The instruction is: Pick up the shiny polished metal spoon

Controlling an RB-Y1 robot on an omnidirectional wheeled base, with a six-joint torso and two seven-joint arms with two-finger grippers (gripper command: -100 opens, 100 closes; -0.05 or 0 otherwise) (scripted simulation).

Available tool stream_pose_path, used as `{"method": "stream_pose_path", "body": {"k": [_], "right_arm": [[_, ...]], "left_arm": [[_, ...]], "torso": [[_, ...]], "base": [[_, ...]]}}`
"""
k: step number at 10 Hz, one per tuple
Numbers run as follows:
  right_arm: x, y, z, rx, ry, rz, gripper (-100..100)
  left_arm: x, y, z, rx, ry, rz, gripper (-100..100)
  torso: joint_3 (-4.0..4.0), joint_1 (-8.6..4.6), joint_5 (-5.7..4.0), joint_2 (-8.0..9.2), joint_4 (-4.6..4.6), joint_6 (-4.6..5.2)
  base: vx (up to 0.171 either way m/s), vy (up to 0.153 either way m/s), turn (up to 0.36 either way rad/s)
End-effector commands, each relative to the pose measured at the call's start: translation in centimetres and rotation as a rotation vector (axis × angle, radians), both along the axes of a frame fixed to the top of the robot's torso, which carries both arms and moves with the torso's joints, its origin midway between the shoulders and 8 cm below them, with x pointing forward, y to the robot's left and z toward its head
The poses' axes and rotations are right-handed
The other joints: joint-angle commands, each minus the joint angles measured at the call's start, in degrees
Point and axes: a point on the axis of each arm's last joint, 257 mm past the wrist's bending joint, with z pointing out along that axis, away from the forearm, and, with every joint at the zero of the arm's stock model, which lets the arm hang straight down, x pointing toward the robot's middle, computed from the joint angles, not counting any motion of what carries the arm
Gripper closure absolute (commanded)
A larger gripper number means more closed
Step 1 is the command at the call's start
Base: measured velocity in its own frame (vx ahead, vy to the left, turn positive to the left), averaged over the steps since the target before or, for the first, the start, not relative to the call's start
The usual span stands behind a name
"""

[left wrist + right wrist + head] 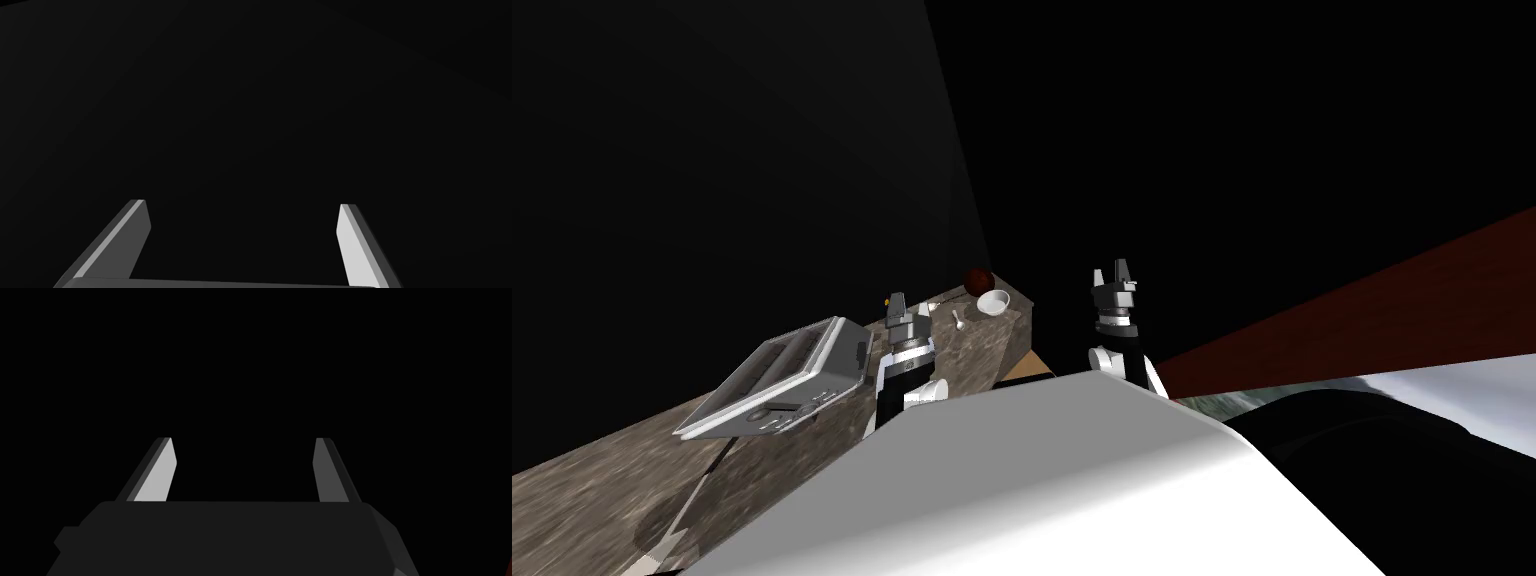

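The left hand [898, 306] is open: in its wrist view the two fingers [134, 235] stand wide apart with nothing between them, against a flat dark surface. In the head view it is held above the desk [612, 470], a brown mottled slab, with its fingers pointing toward the desk's far end. Just past it, on the side toward the right arm, lies the spoon [959, 318], small and pale, flat on the desk and clear of the fingers. Right beside the spoon, a little farther on, sits a white bowl [993, 302]; whether the two touch cannot be told. Behind the bowl, at the desk's far corner, is a dark red ball [977, 280], close to the bowl. On the other side of the left hand, nearer the robot, a silver toaster [777, 385] with two slots lies on the desk. The right hand [1118, 270] is open too, its fingers [157, 473] parted and empty; it is held up off the desk's end, well apart from the spoon, with a black area behind it. A dark red band [1362, 310] runs off to the right.
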Motion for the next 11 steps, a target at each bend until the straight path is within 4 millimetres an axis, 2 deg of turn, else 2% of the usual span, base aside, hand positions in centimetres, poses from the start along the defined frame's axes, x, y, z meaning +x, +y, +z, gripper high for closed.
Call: {"method": "stream_pose_path", "body": {"k": [1,6,8,9,11], "right_arm": [[0.0,0.0,0.0,0.0,0.0,0.0,0],[0.0,0.0,0.0,0.0,0.0,0.0,0],[0.0,0.0,0.0,0.0,0.0,0.0,0],[0.0,0.0,0.0,0.0,0.0,0.0,0],[0.0,0.0,0.0,0.0,0.0,0.0,0]], "left_arm": [[0.6,-0.6,-0.2,0.03,0.014,-0.024,-100],[4.7,-3.3,-1.8,0.14,0.089,-0.108,-100],[6.8,-4.3,-3.4,0.177,0.144,-0.128,-100],[7.1,-4.5,-2.8,0.178,0.13,-0.132,-100],[9.4,-5.4,-4.7,0.212,0.197,-0.145,-100]], "torso": [[0.0,0.0,0.0,0.0,0.0,0.0],[0.23,0.01,0.0,0.4,0.09,0.0],[0.22,0.0,0.0,0.37,0.08,0.0],[0.25,0.01,0.0,0.43,0.09,0.0],[0.14,0.02,0.01,0.24,0.06,0.0]], "base": [[-0.035,-0.016,0.016],[-0.098,-0.009,0.046],[-0.113,-0.001,0.072],[-0.081,0.006,0.02],[-0.075,0.011,0.057]]}}
